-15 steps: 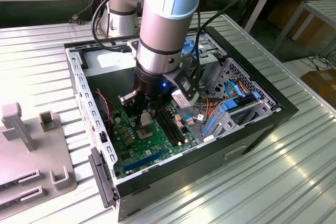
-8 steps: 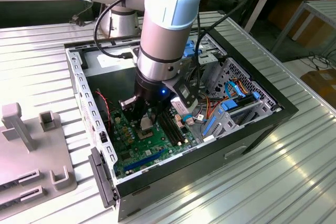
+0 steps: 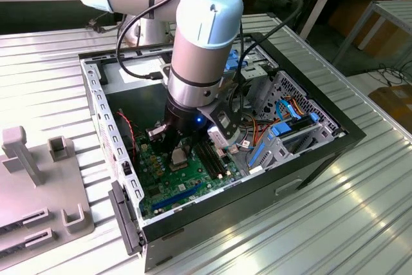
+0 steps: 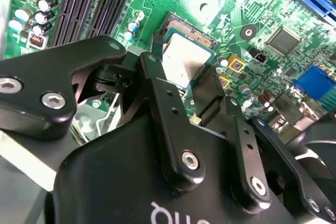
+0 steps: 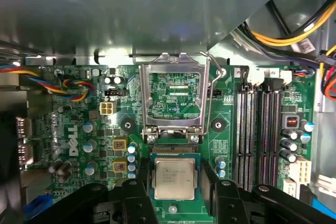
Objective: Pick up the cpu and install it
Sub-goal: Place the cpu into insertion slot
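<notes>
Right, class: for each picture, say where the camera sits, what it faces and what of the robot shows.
Exterior view: off the arm, looking down into the open computer case; shows the arm.
First wrist view: on the arm, facing the circuit board; the gripper shows.
Second wrist view: on the arm, close behind the gripper.
Both wrist views share the cpu.

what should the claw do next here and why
Probably lower the cpu straight down. The cpu looks held just above its socket. The claw has its fingers closed on either side of the chip. The metal retention frame stands flipped up beside the socket. Any sideways drift could nudge the chip out of line.
</notes>
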### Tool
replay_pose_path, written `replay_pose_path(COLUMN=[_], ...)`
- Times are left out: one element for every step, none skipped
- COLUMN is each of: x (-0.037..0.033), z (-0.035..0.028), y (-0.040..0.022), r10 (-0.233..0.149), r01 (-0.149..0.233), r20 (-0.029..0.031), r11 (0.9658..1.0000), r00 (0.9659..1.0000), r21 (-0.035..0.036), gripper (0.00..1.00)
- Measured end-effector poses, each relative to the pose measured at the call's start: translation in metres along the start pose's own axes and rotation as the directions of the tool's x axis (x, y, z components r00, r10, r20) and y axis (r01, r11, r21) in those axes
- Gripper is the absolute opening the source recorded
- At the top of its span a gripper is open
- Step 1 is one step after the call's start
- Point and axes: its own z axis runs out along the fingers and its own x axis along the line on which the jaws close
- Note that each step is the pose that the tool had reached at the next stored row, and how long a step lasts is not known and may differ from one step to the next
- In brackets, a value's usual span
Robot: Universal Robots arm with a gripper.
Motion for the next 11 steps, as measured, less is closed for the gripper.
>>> replay_pose_path(x=[0.0000,0.0000,0.0000,0.0000,0.0000,0.0000,0.0000,0.0000,0.0000,0.0000,-0.0001], z=[0.0011,0.0019,0.0025,0.0028,0.0030,0.0035,0.0040,0.0047,0.0053,0.0059,0.0065], y=[0.0000,0.0000,0.0000,0.0000,0.0001,0.0001,0.0001,0.0001,0.0001,0.0002,-0.0005], r10=[0.000,0.000,0.000,0.000,0.000,-0.001,-0.002,-0.003,-0.004,-0.004,-0.004], r01=[0.000,0.000,0.000,0.000,0.000,0.001,0.002,0.003,0.004,0.004,0.004], r20=[-0.0002,-0.0008,-0.0021,-0.0032,-0.0043,-0.0045,-0.0045,-0.0045,-0.0044,-0.0043,-0.0044], r11=[1.0000,1.0000,1.0000,1.0000,1.0000,1.0000,1.0000,1.0000,1.0000,1.0000,1.0000], r00=[1.0000,1.0000,1.0000,1.0000,1.0000,1.0000,1.0000,1.0000,1.0000,1.0000,1.0000], r21=[-0.0001,0.0000,0.0001,0.0000,0.0001,0.0000,-0.0005,-0.0025,-0.0042,-0.0048,-0.0048], gripper=[0.47,0.47,0.47,0.47,0.47,0.47,0.47,0.47,0.47,0.47,0.47])
